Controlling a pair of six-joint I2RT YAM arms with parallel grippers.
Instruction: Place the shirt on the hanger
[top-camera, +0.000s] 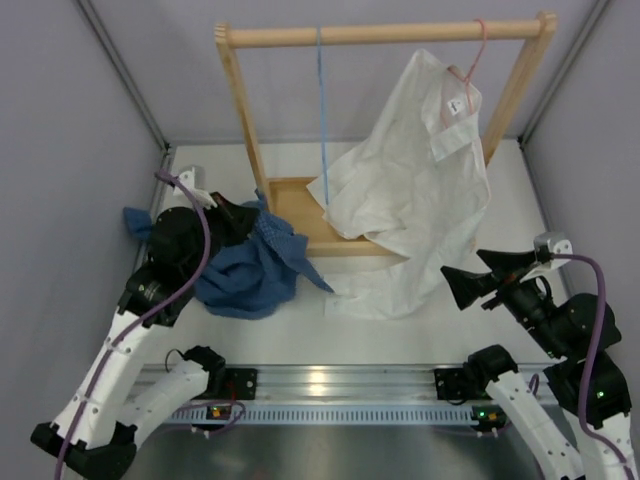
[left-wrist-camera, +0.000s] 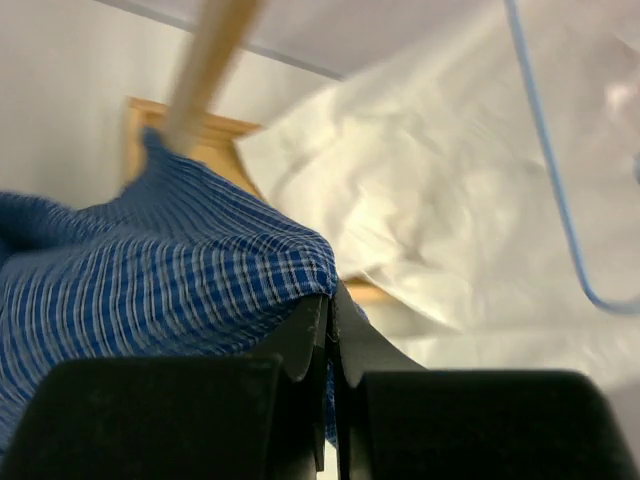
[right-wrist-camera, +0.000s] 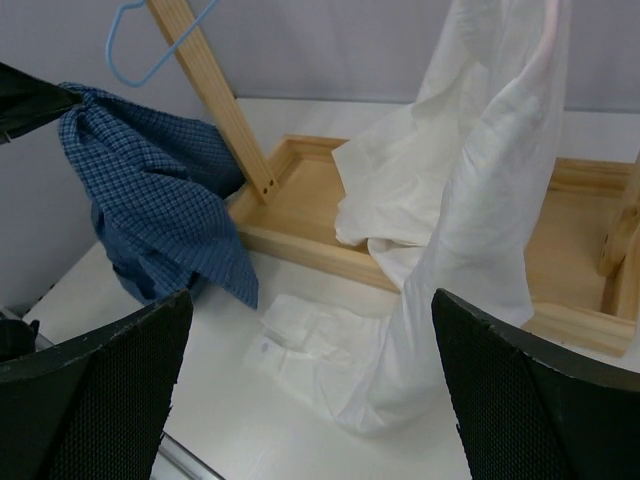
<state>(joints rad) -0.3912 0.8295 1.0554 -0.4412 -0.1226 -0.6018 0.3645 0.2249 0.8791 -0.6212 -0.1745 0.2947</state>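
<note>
**Top view, with both wrist views.** We see the left gripper (top-camera: 243, 213) closed on a fold of the shirt (top-camera: 250, 272). It holds the fold up beside the left post of the wooden rack (top-camera: 243, 110). In the left wrist view the two fingers meet with checked cloth pinched between them.

The rest of the shirt lies bunched on the table (top-camera: 300, 335), just left of the rack's tray base (top-camera: 288, 200). One corner trails along the front edge of that base.

The hanger (top-camera: 322, 110) hangs from the top bar, left of centre. Its lower end reaches down beside the left edge of the white shirt (top-camera: 420, 190).

The white shirt hangs from a pink hanger (top-camera: 474, 55) at the right end of the bar. It fills the right part of the tray base and spills over the front edge onto the table, while bare wood shows in the left part.

The right gripper (top-camera: 462, 265) stands open and holds nothing. It is near the white shirt's right hem but apart from it.

Open table lies between the two garments and the rail (top-camera: 330, 380) at the near edge. Grey walls (top-camera: 60, 150) bound the table on the left, right and far sides.
</note>
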